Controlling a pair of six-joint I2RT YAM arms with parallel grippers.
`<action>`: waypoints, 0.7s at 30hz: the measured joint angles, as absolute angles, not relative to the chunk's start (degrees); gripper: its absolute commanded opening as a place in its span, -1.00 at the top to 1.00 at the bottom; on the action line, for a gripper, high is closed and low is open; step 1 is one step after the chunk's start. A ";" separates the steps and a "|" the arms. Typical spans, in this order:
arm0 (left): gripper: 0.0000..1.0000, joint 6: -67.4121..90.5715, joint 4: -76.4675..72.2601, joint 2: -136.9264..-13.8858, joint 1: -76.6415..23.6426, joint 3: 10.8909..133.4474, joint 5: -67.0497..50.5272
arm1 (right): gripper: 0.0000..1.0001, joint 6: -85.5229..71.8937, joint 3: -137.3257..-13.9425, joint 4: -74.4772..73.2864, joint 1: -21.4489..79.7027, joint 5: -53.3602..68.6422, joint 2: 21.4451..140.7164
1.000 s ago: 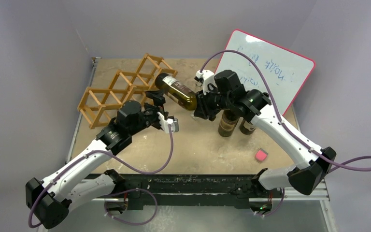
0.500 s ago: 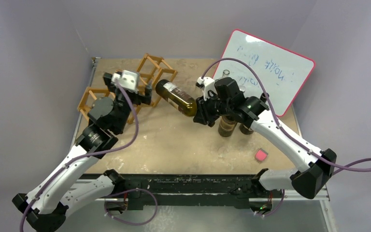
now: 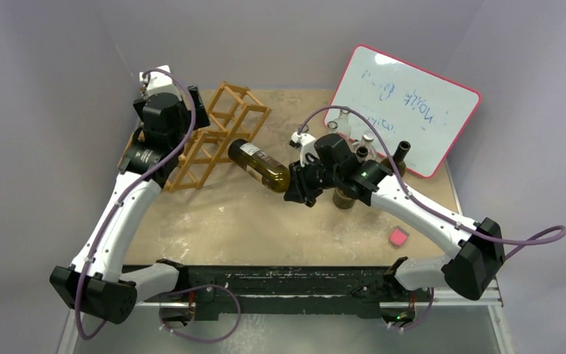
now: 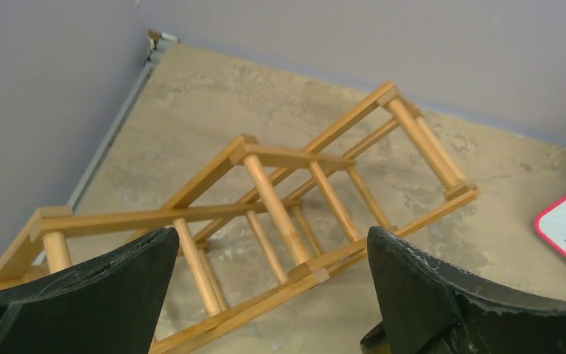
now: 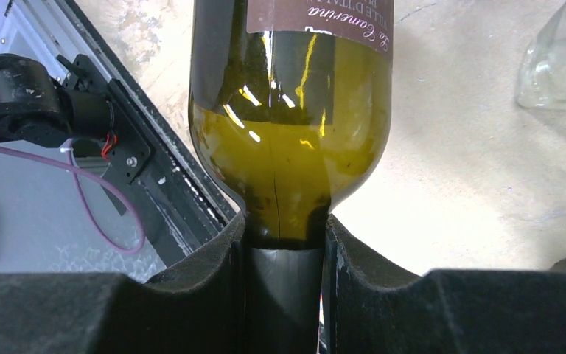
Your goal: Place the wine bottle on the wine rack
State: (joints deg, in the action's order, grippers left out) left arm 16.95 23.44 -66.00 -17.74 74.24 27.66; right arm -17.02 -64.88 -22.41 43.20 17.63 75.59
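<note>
Right gripper (image 5: 284, 254) is clamped on the neck of the wine bottle (image 3: 258, 164), which is held nearly level above the middle of the table with its base toward the wine rack (image 3: 217, 136) at the far left. Left gripper (image 4: 271, 240) hangs spread wide and empty just above the rack. The rack appears skewed, so insertion likely calls for lining the bottle's axis up with one open cell, base first, with the left gripper free to steady the frame.
</note>
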 measured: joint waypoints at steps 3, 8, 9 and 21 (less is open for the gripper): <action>-1.00 20.12 25.80 -67.46 -13.82 74.24 24.69 | 1.00 -18.00 -63.61 -21.17 43.90 17.32 75.59; -0.80 23.73 27.18 -67.51 -7.09 74.24 22.70 | 1.00 -19.14 -61.87 -19.53 45.06 15.05 75.68; -0.79 24.60 27.57 -67.48 -5.56 74.24 22.72 | 1.00 -19.35 -61.45 -19.03 45.21 14.44 75.72; -0.53 29.17 33.69 -61.76 4.16 71.90 27.11 | 1.00 -19.88 -58.76 -11.66 45.98 9.32 82.83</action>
